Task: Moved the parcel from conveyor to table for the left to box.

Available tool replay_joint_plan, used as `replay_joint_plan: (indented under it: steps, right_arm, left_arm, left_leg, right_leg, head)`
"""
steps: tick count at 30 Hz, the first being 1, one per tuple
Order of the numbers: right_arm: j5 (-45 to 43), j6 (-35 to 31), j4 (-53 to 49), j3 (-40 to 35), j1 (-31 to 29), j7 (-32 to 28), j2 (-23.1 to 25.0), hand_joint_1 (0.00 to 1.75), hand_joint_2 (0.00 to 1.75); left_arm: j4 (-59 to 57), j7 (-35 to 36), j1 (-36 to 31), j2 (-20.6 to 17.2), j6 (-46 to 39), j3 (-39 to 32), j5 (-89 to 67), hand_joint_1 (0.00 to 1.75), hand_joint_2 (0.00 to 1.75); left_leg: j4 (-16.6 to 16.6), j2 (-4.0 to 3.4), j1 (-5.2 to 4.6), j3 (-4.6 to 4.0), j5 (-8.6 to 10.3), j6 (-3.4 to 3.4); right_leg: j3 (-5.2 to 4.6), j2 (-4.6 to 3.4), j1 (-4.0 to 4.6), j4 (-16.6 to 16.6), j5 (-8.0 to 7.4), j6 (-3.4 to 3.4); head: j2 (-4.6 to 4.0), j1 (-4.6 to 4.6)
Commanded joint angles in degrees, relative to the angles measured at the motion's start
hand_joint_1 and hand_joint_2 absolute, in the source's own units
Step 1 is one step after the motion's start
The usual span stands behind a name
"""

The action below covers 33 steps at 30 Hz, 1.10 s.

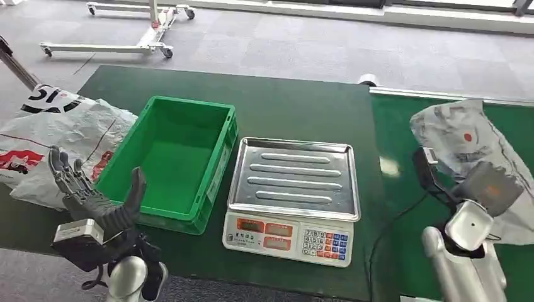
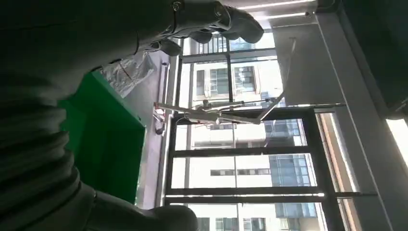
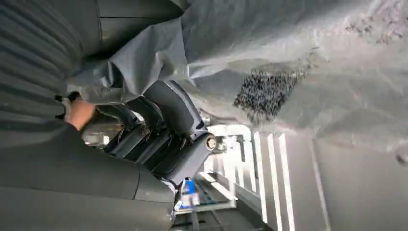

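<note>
1. The parcel, a crinkly grey plastic mailer with a small red mark, sits over on the green conveyor at the right side, not on the table yet.
2. The right hand is right at the parcel's near edge. In the right wrist view the dark fingers are tucked under a fold of the grey bag, so it looks like it's grasping the parcel.
3. The left hand is up in the air at the near-left corner of the table, fingers spread wide, holding nothing.
4. A green box stands on the table just right of that hand, with nothing in it that I can see.
5. Just right of the box is a scale with a shiny steel tray and a keypad facing the robot.
6. A big white printed bag lies on the table's left end, touching the box's left side.
7. A white wheeled frame is parked on the grey carpet behind the table.
</note>
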<state>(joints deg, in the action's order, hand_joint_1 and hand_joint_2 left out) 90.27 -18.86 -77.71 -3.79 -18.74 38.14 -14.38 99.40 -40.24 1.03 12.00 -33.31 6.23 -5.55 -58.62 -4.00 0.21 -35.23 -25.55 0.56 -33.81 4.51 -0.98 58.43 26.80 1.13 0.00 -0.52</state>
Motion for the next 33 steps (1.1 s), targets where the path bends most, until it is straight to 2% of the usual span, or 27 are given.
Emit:
replay_joint_plan:
  steps: [1, 2, 3, 4, 7, 9, 12, 13, 15, 16, 33]
  right_arm:
    - [-0.3, -3.1, -2.6, -21.9, -6.2, -25.2, 15.8, 1.75, 1.75]
    - [-0.3, -3.1, -2.9, -26.8, -6.9, -22.8, 14.6, 1.75, 1.75]
    - [-0.3, -2.9, -3.0, -32.2, -7.6, -18.1, 14.4, 1.75, 1.75]
    - [-0.3, -2.9, -3.0, -35.6, -8.6, -15.7, 13.6, 1.75, 1.75]
    - [-0.3, -3.0, -3.3, -35.1, -8.7, -16.2, 13.5, 1.75, 1.75]
    - [-0.3, -3.0, -3.3, -35.1, -8.7, -16.2, 13.5, 1.75, 1.75]
    - [-3.1, -3.3, -2.2, -30.9, -7.8, -23.9, 15.4, 1.75, 1.75]
    - [-9.2, -1.2, -1.9, -31.0, -7.1, -32.3, 16.5, 1.75, 1.75]
    - [-11.9, 0.7, -2.0, -31.6, -6.5, -35.5, 17.1, 1.71, 1.75]
    - [-13.2, 2.2, -1.7, -32.2, -6.5, -36.7, 17.5, 1.75, 1.75]
    - [-13.4, 2.2, -0.1, -32.3, -7.9, -36.4, 18.2, 1.75, 1.75]
  left_arm:
    - [-3.0, 0.2, -1.4, -1.1, -2.6, 1.3, 0.2, 0.0, 1.75]
    - [-3.0, 0.2, -1.3, -1.2, -2.7, 1.5, 0.3, 0.0, 1.75]
    - [-3.1, 0.2, -1.4, -1.3, -2.8, 1.6, 0.4, 0.0, 1.75]
    - [-3.3, 0.2, -1.6, -1.3, -3.0, 1.6, 0.6, 0.0, 1.75]
    - [-3.4, 0.2, -1.7, -1.3, -3.2, 1.7, 0.5, 0.0, 1.75]
    - [-3.4, 0.2, -1.7, -1.3, -3.2, 1.7, 0.5, 0.0, 1.75]
    - [-3.1, 0.2, -1.1, -1.6, -3.6, 2.2, 0.7, 0.0, 1.75]
    - [-3.3, 0.2, -1.5, -2.3, -3.5, 2.6, 1.1, 0.0, 1.75]
    - [-3.7, 0.2, -2.0, -2.5, -3.5, 2.6, 1.4, 0.0, 1.75]
    - [-4.0, 0.2, -2.3, -2.6, -3.7, 2.4, 1.5, 0.0, 1.75]
    - [-2.8, 0.2, -1.4, -2.3, -4.1, 1.9, 1.4, 0.0, 1.75]
  left_leg:
    - [0.0, -0.2, 0.04, 0.08, -0.03, 0.02]
    - [0.2, -0.39, 0.12, 0.24, -0.04, 0.08]
    - [0.1, -0.32, 0.1, 0.23, -0.03, 0.09]
    - [0.2, -0.45, 0.13, 0.33, -0.03, 0.14]
    - [0.2, -0.36, 0.23, 0.32, -0.03, 0.2]
    - [0.1, 0.19, 0.22, 0.18, 0.09, 0.18]
    - [0.1, 0.31, 0.19, 0.13, 0.06, 0.14]
    - [0.1, 0.31, 0.24, 0.21, 0.05, 0.13]
    - [0.2, 0.24, 0.22, 0.2, 0.05, 0.15]
    - [0.1, 0.29, 0.2, 0.14, 0.07, 0.15]
    - [0.1, 0.32, 0.22, 0.13, 0.04, 0.12]
  right_leg:
    - [-0.04, -0.6, 0.01, 0.0, -0.08, -0.08]
    - [0.02, -0.97, 0.07, -0.1, -0.15, -0.15]
    - [0.06, -0.71, 0.07, -0.1, -0.09, -0.13]
    - [0.09, -1.07, 0.09, -0.1, -0.14, -0.19]
    - [0.0, -1.09, 0.17, 0.0, -0.05, -0.27]
    - [0.02, -0.51, 0.17, -0.1, 0.01, -0.25]
    - [0.12, -0.12, 0.14, 0.0, 0.17, -0.19]
    - [0.19, -0.39, 0.17, -0.1, 0.1, -0.22]
    - [0.15, -0.39, 0.11, -0.1, 0.1, -0.22]
    - [0.1, -0.21, 0.08, 0.0, 0.12, -0.21]
    - [0.13, -0.15, 0.14, -0.1, 0.11, -0.19]
  head:
    - [0.0, 0.0]
    - [0.0, 0.0]
    - [0.0, 0.0]
    - [0.0, 0.04]
    - [0.0, -0.07]
    - [0.0, -0.02]
    - [0.0, 0.0]
    - [0.0, 0.02]
    - [0.0, 0.0]
    - [0.0, 0.0]
    - [0.0, 0.0]
